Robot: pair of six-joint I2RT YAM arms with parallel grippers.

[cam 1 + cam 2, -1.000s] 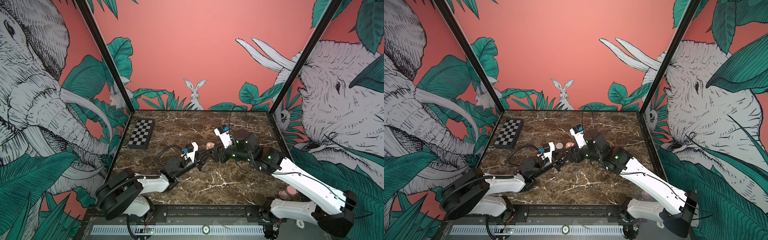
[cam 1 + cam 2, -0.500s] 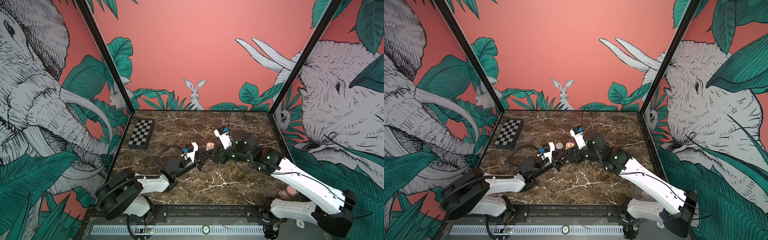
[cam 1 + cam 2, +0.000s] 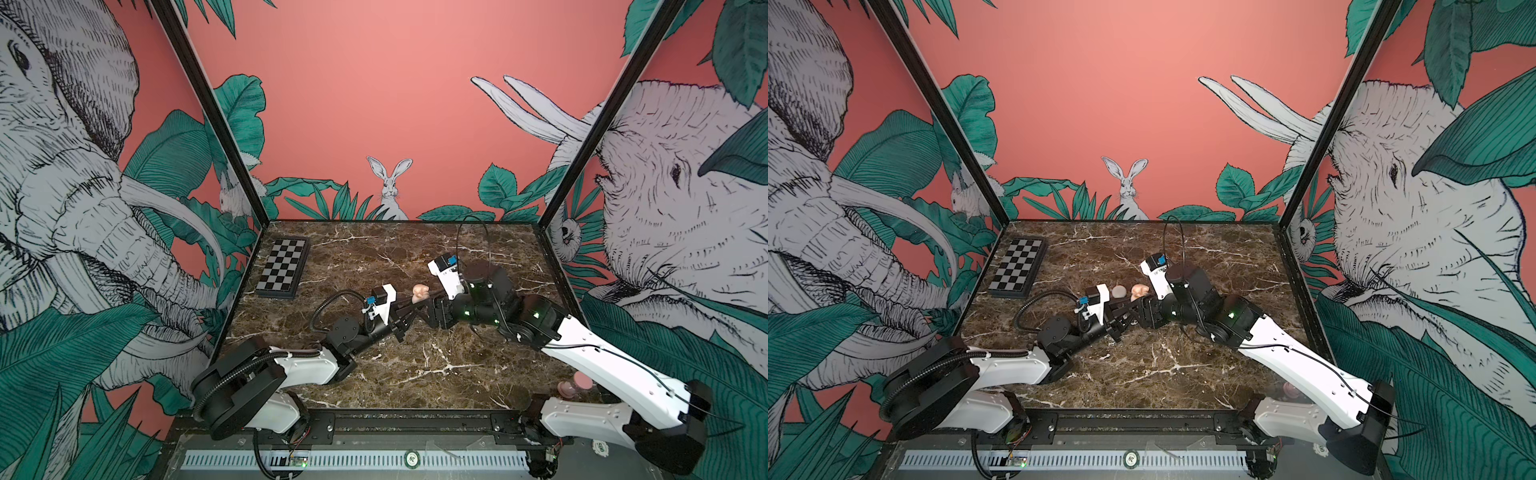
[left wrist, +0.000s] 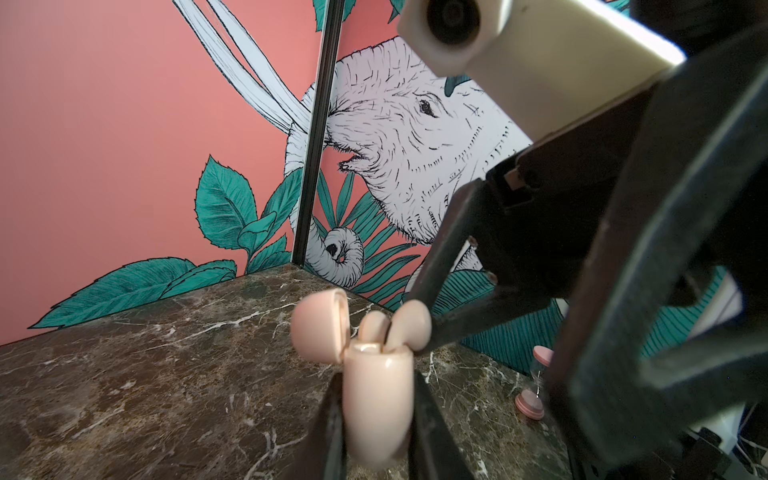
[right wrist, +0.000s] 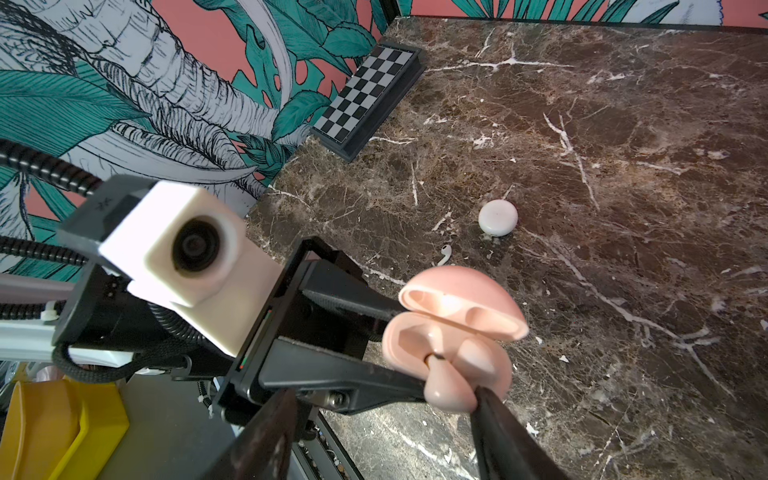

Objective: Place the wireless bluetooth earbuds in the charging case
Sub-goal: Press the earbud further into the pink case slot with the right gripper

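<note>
A brown marble counter veined in white sits inside coral walls painted with elephants, green leaves and a rabbit. A chessboard lies at the far left corner, and a pink hourglass stands by the near right corner.

The left arm reaches from the near edge toward the middle of the counter. The right arm bends in from the near right corner to meet it there, both wrists high.

The left jaws are closed on the body of the pink charging case, holding it upright over the middle of the counter with its lid hinged open. One pink earbud sits in its socket, head showing. A second pink earbud has its stem entering the neighbouring socket, its head above the rim. The right jaws stand open around it, wider than the bud, with one finger touching its head.

On the counter, just toward the left edge from the held case, lie a closed white round case and, near it but apart, a white earbud.
</note>
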